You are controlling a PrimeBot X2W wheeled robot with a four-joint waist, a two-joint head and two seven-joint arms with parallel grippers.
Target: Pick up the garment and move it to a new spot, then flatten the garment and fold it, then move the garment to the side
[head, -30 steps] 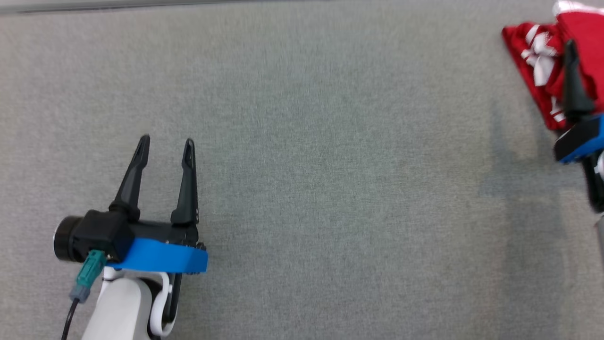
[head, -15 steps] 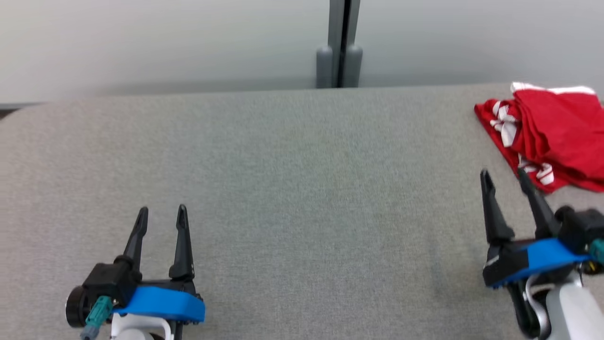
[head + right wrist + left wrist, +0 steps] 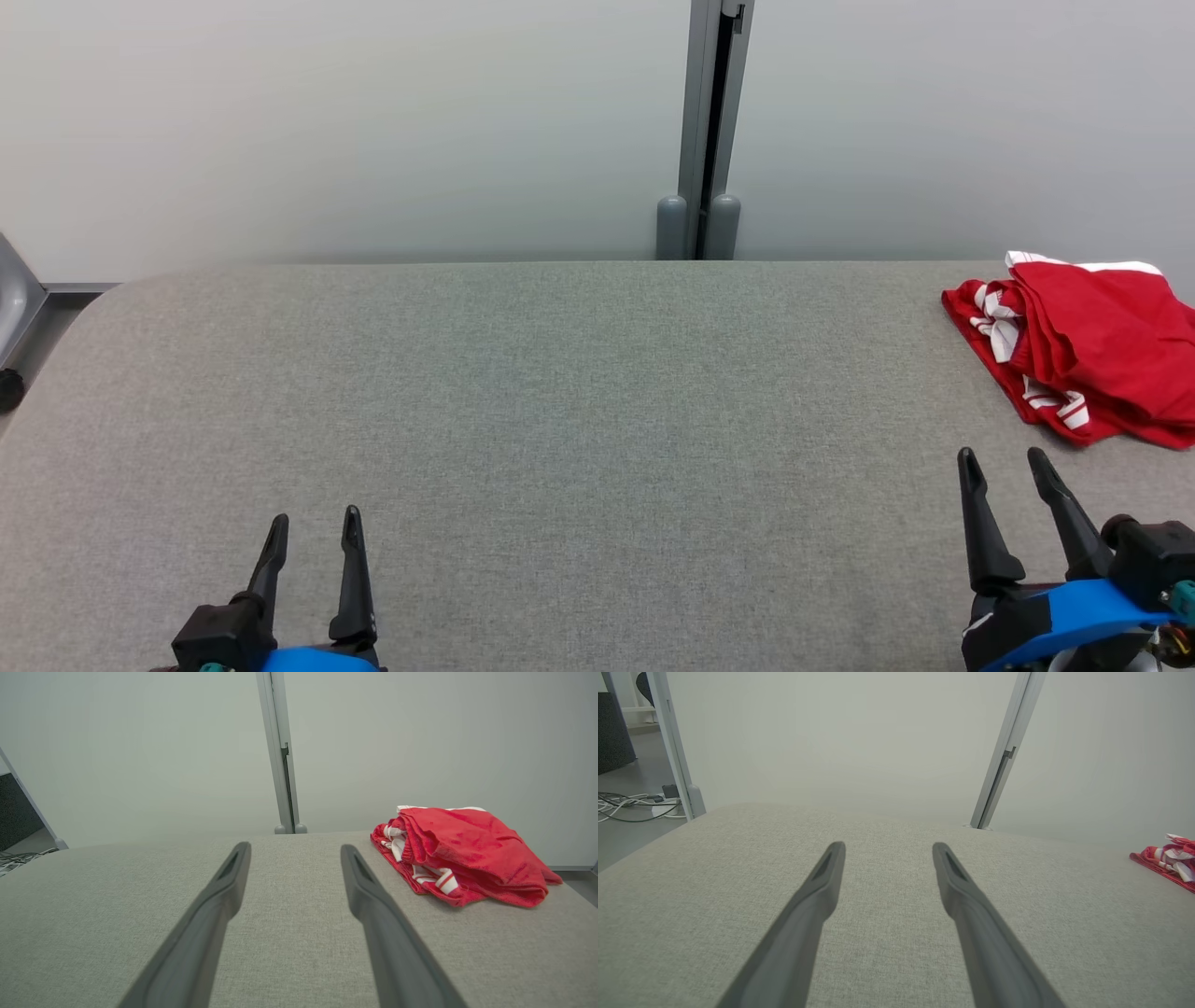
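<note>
While the left gripper [image 3: 316, 515] and right gripper [image 3: 1001, 455] are held empty, fingers apart, at the near edge of the table [image 3: 560, 392], the garment [image 3: 1092, 345] lies folded at its far right; it should be left where it lies.

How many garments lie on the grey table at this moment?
1. The red garment with white trim lies folded near the table's far right edge. Another piece could be hidden within its folds.
</note>
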